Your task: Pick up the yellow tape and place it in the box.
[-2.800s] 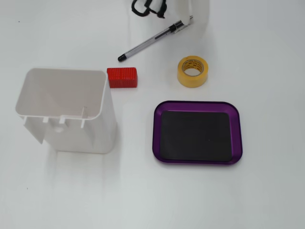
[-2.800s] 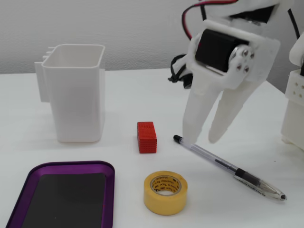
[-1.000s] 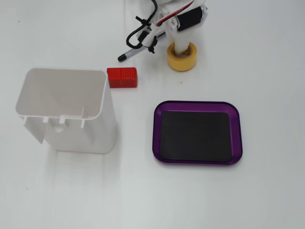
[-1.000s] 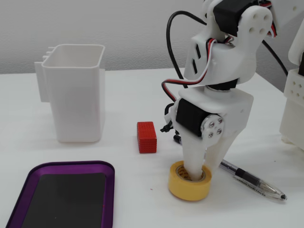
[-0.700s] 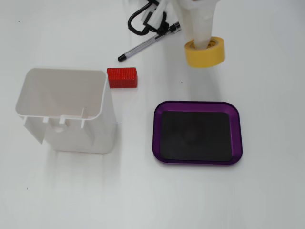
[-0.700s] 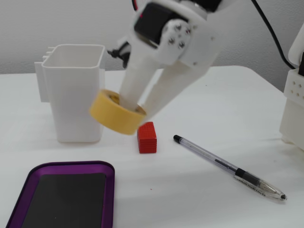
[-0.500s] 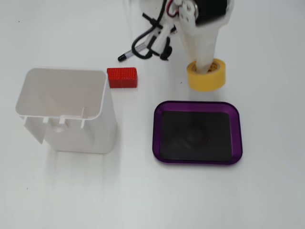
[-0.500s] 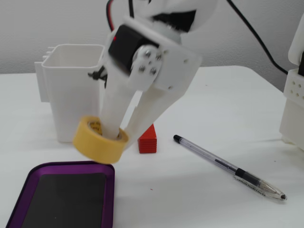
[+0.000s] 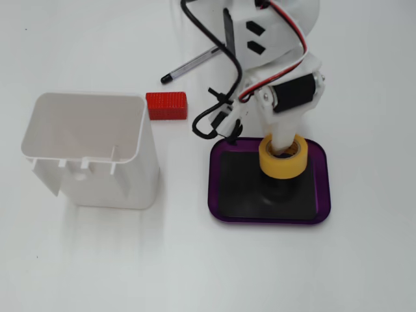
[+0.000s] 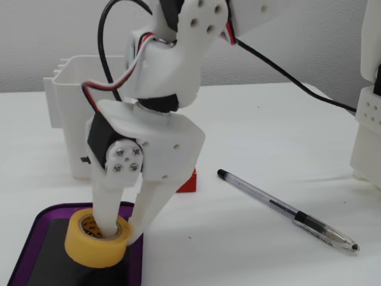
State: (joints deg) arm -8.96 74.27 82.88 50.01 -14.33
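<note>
The yellow tape (image 9: pixel 283 158) is a ring-shaped roll over the right half of the box (image 9: pixel 221 218), a shallow purple tray with a black inside. My gripper (image 9: pixel 286 148) comes down from above and is shut on the tape. One white finger goes through the hole, and the other presses the roll's outer wall. In the other fixed view the tape (image 10: pixel 98 241) sits low over the tray (image 10: pixel 36 214), between my fingers (image 10: pixel 147 205). I cannot tell whether the roll touches the tray floor. A dark shadow lies under it.
A tall white plastic container (image 9: pixel 91 149) stands left of the tray. A red ribbed block (image 9: pixel 166 105) lies behind them, near a pen (image 9: pixel 192 65). The pen (image 10: pixel 286 211) lies right of the arm in the other fixed view, with a white structure (image 10: pixel 369 107) at the right edge.
</note>
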